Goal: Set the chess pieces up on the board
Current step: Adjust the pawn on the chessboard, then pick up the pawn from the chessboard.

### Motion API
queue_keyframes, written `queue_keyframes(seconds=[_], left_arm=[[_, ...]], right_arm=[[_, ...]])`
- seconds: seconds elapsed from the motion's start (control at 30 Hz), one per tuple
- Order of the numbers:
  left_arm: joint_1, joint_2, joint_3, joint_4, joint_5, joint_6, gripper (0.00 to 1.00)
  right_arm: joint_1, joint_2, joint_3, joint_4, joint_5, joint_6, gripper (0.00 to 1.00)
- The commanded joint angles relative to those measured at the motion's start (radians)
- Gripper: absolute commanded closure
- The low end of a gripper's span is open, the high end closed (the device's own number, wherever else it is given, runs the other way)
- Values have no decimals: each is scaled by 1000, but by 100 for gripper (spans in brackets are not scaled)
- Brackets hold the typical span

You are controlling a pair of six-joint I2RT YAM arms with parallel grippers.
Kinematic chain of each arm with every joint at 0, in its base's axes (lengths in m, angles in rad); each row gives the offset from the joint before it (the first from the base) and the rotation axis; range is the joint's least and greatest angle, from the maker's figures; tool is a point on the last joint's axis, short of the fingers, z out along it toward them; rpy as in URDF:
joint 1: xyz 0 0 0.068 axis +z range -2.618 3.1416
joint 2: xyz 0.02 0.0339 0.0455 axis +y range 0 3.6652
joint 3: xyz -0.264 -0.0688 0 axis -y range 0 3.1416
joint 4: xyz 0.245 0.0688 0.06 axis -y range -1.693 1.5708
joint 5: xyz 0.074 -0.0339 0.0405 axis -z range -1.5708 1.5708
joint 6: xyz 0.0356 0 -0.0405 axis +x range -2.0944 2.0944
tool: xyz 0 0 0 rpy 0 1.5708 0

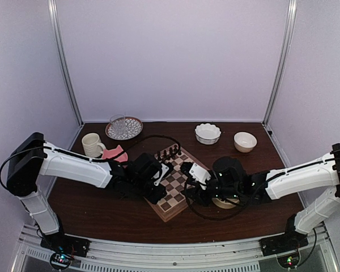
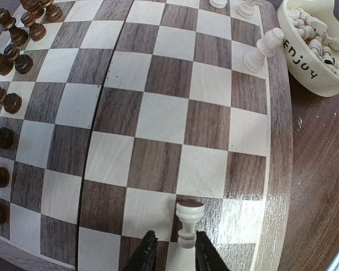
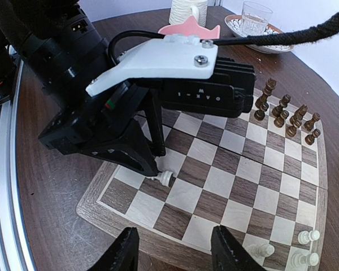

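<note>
At the far left a mug (image 1: 93, 144) stands beside a pink thing (image 1: 114, 153), and behind them is a plate (image 1: 137, 126) bearing a glass (image 1: 118, 124). The left gripper (image 2: 174, 248) is low over the left side of the board (image 1: 171, 205), which lies mid-table with a corner turned toward the arms. Its jaws stand slightly apart astride a cream pawn (image 2: 187, 217) lying on its side on a dark square near the rim. A strip of board shows between one jaw and the pawn, and the other jaw is right against it. Dark pieces (image 1: 167, 152) line the board's far edge. The right gripper (image 3: 178, 251) hangs above the board's right side, jaws wide apart and holding nothing. A few cream pieces (image 3: 308, 236) stand in the corner near it, and more fill a lettered bowl (image 2: 305, 70) just beside the rim. Well behind, to the right, sit a fluted bowl (image 1: 208, 133) and a small bowl (image 1: 245, 141).
</note>
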Motion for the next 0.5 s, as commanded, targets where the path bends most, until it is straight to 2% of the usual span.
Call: queue_keyframes(seconds=[0.0, 0.47], left_arm=[[-2, 10, 25, 0, -19, -9, 75], [-2, 62, 74, -46, 19, -4, 76]], right_arm=[[8, -2, 17, 3, 3, -6, 54], [8, 12, 29, -12, 8, -5, 53]])
